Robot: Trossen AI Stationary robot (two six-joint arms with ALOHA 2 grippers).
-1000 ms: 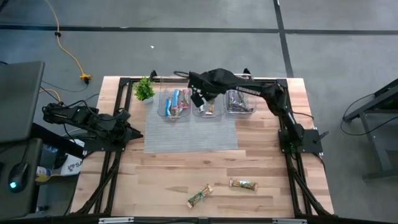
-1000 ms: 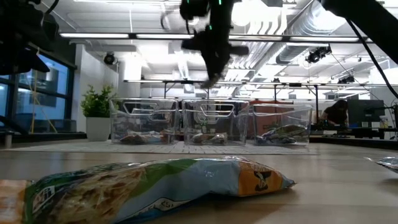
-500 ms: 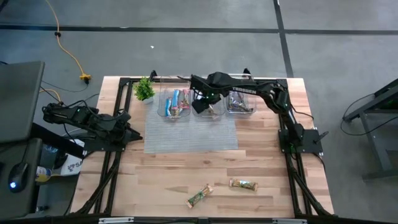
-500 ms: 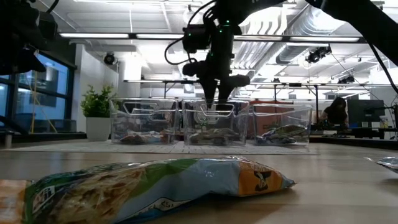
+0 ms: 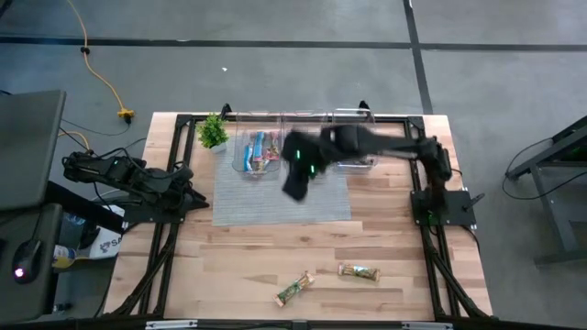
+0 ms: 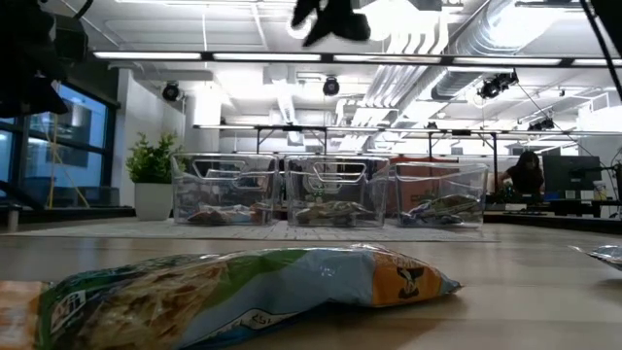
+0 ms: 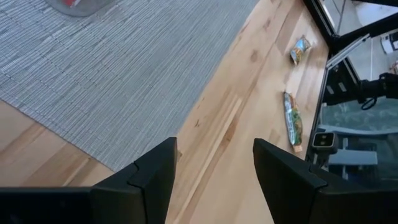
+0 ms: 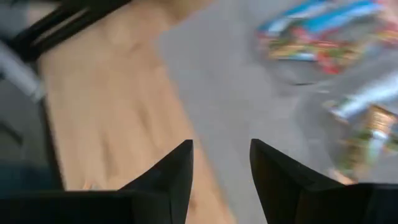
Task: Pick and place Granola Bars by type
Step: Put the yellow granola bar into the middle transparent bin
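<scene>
Two green and tan Granola Bars (image 5: pixel 293 290) (image 5: pixel 359 271) lie flat on the bare wood near the table's front edge; the left wrist view shows them too (image 7: pixel 292 118) (image 7: pixel 300 50). More bars lie in three clear bins (image 6: pixel 225 190) (image 6: pixel 335 190) (image 6: pixel 439 194) at the far edge of a grey mat (image 5: pixel 248 206). My right gripper (image 8: pixel 221 149) hangs open and empty high over the mat (image 5: pixel 295 181), on the near side of the bins, blurred. My left gripper (image 7: pixel 214 149) stands open and empty at the table's left side (image 5: pixel 188 192).
A small potted plant (image 5: pixel 213 131) stands left of the bins at the far left corner. The dark table frame runs along the table's edges. In the low view one bar (image 6: pixel 243 292) fills the foreground. Bare wood lies between the mat and the two loose bars.
My right gripper dipped down to the middle bin, then rose high and swung toward the table's near edge, out over the grey mat, turning as it went. The left arm has kept its place.
</scene>
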